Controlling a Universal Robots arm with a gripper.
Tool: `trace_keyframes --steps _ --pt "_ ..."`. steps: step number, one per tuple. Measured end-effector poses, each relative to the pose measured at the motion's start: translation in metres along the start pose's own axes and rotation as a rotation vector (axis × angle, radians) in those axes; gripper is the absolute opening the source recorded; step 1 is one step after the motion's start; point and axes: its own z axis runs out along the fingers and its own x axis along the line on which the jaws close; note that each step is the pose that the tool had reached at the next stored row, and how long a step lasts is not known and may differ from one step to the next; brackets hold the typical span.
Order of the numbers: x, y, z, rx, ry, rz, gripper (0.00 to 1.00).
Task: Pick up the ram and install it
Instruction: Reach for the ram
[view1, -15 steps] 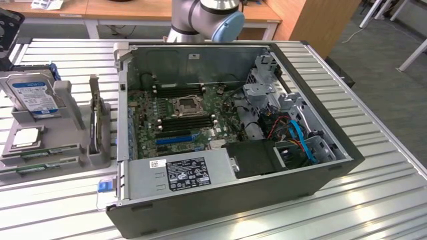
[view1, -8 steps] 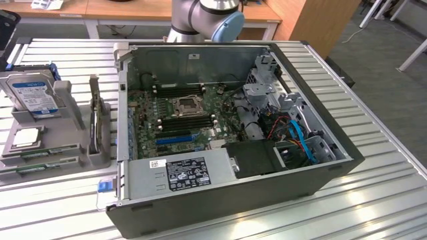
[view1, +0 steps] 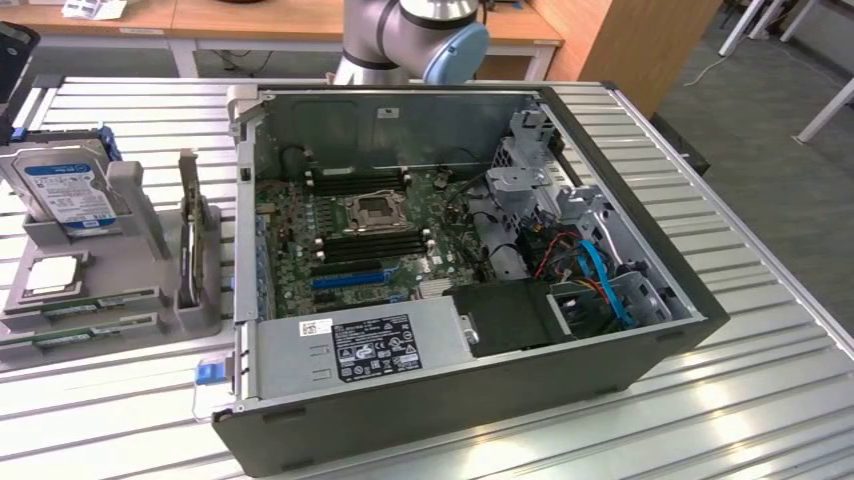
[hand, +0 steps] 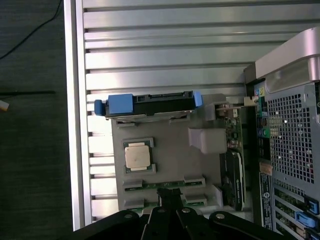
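We hold our fingers (hand: 170, 197) pinched shut and empty, well away from the ram (hand: 150, 186). It sits clipped in the grey holder (hand: 170, 150), edge offered for grasping, at nine o'clock from the open computer case (view1: 441, 430) on the counter (view1: 761, 400).

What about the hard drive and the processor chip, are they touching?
Apart. The wrist view shows a bare strip of the gray holder between the hard drive and the processor chip.
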Motion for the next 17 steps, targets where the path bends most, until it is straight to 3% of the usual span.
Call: trace_keyframes --steps 11,17 --pt "-0.001 -0.0164 -0.0007 0.0 0.0 0.0 0.1" --pt "-0.001 -0.0176 -0.0008 0.0 0.0 0.0 0.1"
